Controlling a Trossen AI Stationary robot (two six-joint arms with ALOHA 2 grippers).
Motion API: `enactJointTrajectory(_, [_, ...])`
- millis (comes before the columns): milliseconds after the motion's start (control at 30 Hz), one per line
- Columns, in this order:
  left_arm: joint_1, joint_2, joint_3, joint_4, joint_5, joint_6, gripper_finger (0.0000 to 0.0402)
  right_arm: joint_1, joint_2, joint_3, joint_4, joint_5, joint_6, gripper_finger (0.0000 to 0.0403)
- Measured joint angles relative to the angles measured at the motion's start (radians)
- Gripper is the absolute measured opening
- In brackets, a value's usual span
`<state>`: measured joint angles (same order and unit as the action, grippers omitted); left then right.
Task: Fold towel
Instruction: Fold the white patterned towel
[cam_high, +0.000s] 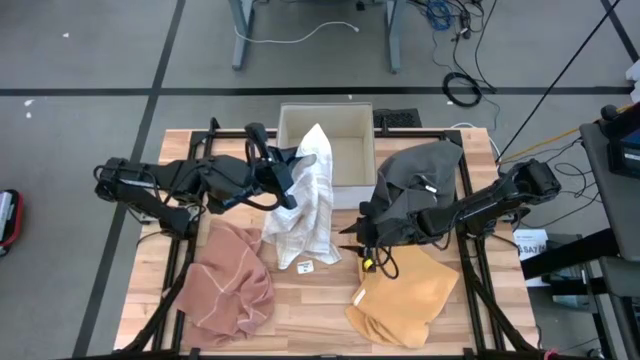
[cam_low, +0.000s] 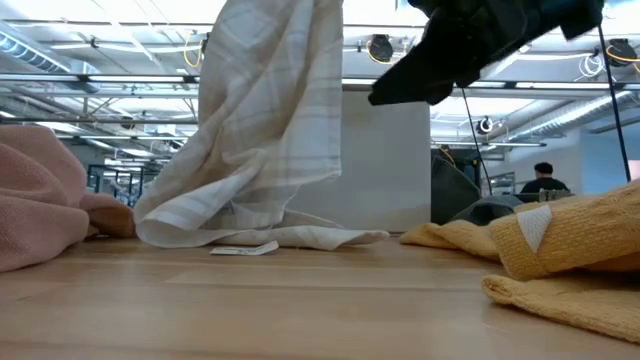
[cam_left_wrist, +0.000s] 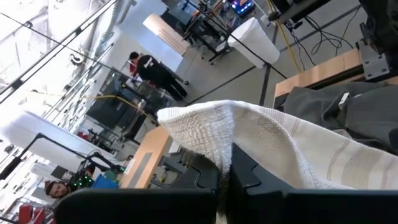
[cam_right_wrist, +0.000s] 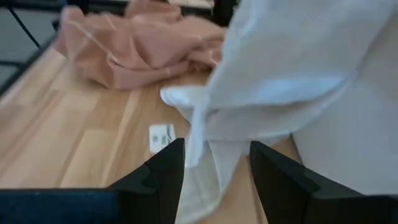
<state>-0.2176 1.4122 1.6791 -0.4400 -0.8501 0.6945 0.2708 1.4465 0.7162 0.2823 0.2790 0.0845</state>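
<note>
A white towel with faint stripes hangs from my left gripper, which is shut on it high over the table's middle. The towel's lower end lies spread on the wood, with a small label beside it. My right gripper is open and comes in low from the table's right. Its fingers stand just short of the towel's lower right edge; I see no touch. In the low view the right gripper shows as a dark shape above the table. My left gripper pinches a bunched fold of the white towel near its upper end between its two fingers, and a hump of cloth stands up past them. The fingers come nearly level from the table's left. The towel hangs slack below, its lower end on the table.
A pink towel lies crumpled at the near left and a yellow towel at the near right. A grey towel is heaped at the far right beside my right arm. An open white box stands at the far edge behind the hanging towel.
</note>
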Motion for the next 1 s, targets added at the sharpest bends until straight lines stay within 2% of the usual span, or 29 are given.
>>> enactJointTrajectory(467, [0.0,0.0,0.0,0.007,0.0,-0.009,0.0,-0.048,0.304,-0.014,0.358,-0.061,0.006,0.0169])
enactJointTrajectory(567, [0.0,0.0,0.0,0.007,0.0,-0.012,0.0,-0.053,0.35,-0.01,0.437,-0.1,0.009,0.0169])
enactJointTrajectory(667, [0.0,0.0,0.0,0.007,0.0,-0.012,0.0,-0.054,0.367,0.007,0.444,-0.1,0.004,0.0162])
enactJointTrajectory(800, [0.0,0.0,0.0,0.002,0.0,-0.013,0.0,-0.055,0.355,0.01,0.406,-0.096,-0.021,0.0113])
enactJointTrajectory(933, [-0.006,0.0,0.0,-0.03,-0.005,-0.032,0.0,-0.04,0.308,0.01,0.351,-0.096,-0.109,0.0021])
enactJointTrajectory(1000, [-0.008,0.0,0.0,-0.073,-0.007,-0.052,0.0,-0.032,0.267,0.01,0.27,-0.084,-0.127,0.001])
